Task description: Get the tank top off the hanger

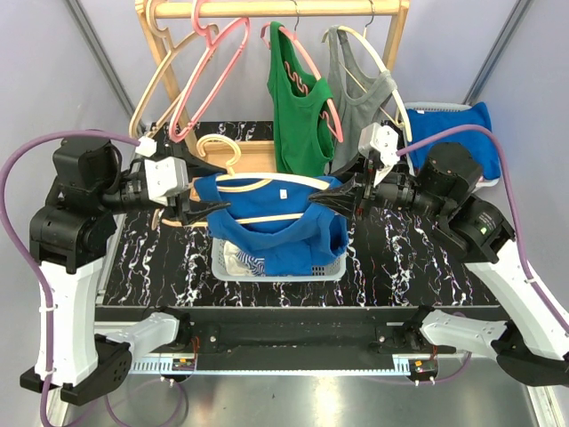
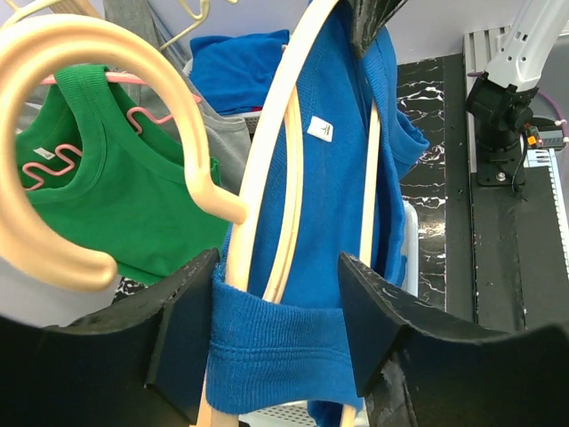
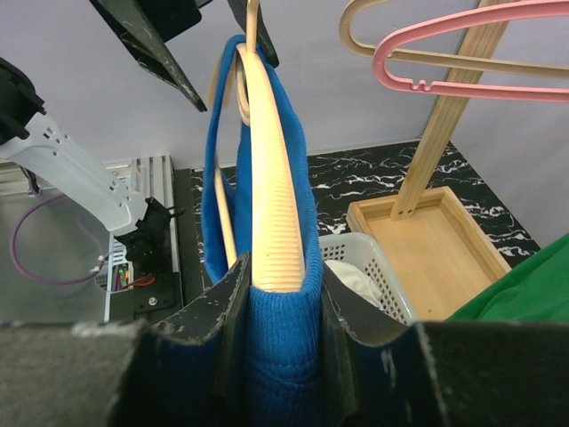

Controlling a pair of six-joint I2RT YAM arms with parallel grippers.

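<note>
While both arms reach inward over the black marbled surface (image 1: 418,267), a wooden rack (image 1: 249,9) stands along its far edge. The rack carries bare pink and cream hangers at the left, a green top (image 1: 298,116) on a pink hanger in the middle, and a grey top (image 1: 356,107) just right of it.

Nearer, the blue top (image 1: 284,236) hangs on a cream hanger (image 3: 271,205) that lies level between the two grippers, well apart from the rack's rod. The top's lower part drapes over the right side of a white basket (image 1: 267,277) at mid-surface. A white and blue cloth lies in the basket's left side.

At the hanger's left end, the left gripper (image 1: 218,210) has its jaws standing apart around the hanger and the top's shoulder. Fabric fills the gap, but whether the jaws press on it cannot be told. At the right end, the right gripper (image 1: 322,201) has its jaws closed on the blue fabric wrapped over the hanger's tip.
</note>
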